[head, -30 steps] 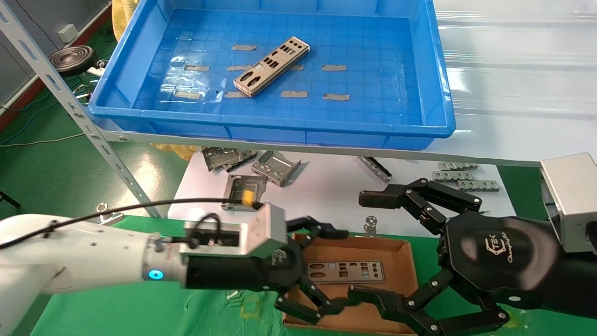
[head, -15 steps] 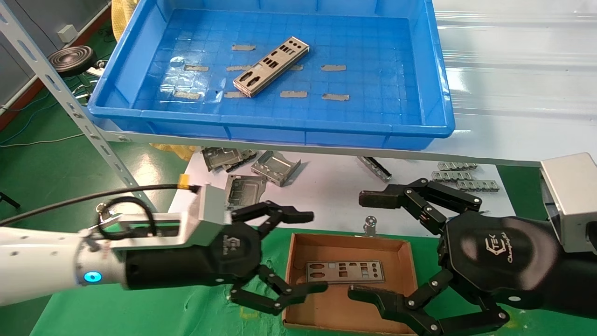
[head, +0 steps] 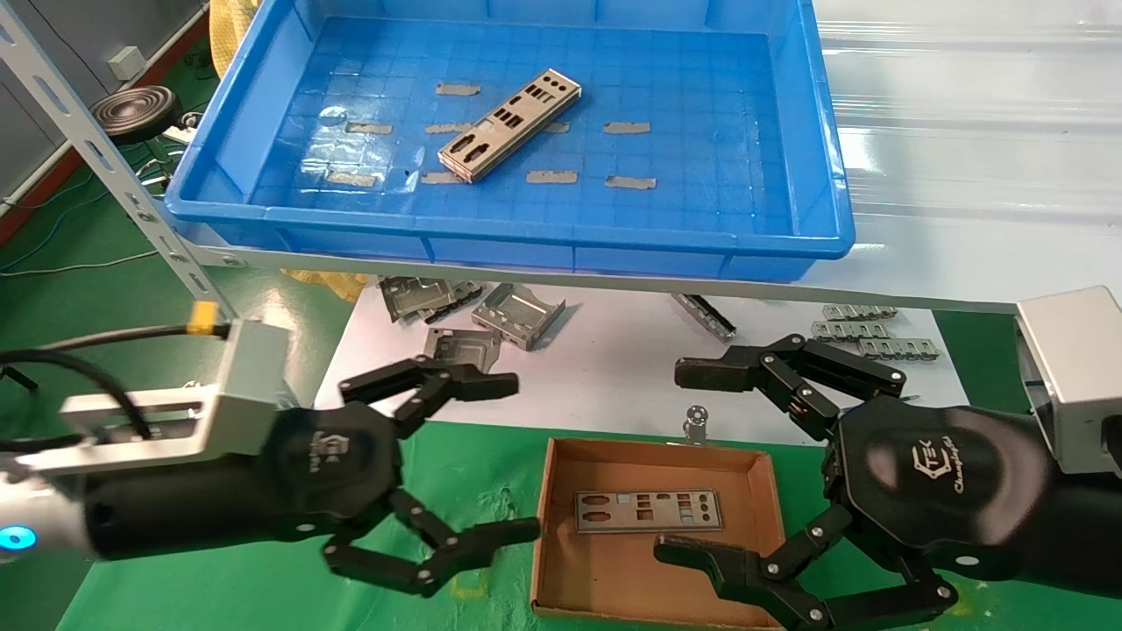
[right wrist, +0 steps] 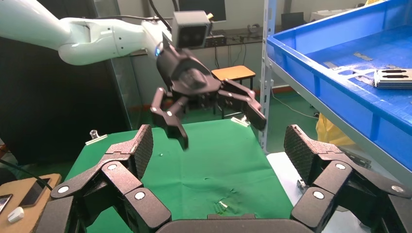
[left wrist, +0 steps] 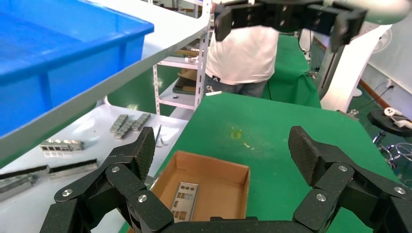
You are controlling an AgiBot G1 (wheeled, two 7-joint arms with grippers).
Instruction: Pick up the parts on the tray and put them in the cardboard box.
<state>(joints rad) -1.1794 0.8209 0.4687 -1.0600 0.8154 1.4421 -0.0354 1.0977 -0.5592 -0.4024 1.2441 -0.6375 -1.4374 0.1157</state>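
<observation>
Tray [head: 824, 237] on the shelf, up and behind the cardboard box [head: 771, 517]. One part [head: 510, 125] lies flat on the tray floor near its middle, angled, tape strips [head: 629, 181] around it; it looks like a stack but can't tell how many plates. Cardboard box sits on the green mat below the tray's front edge; a second part [head: 649, 510] already lies flat inside it, near the back wall.

Right gripper [head: 692, 464] hangs at the box's right side, jaws spread wide, nothing held, lower finger over the box floor. Left gripper [head: 500, 456] at the box's left side, just clear of its wall, jaws also spread, empty.

Handling, as a judgement: the part is thin sheet metal, so light and stiff, but smooth, likely slippery, with sharpish edges. Lying flat on the floor it gives little to grab; best bet is pinching across the narrow width at the long edges near mid-length, so it doesn't swing or tip. Punched cutouts could snag a fingertip.
</observation>
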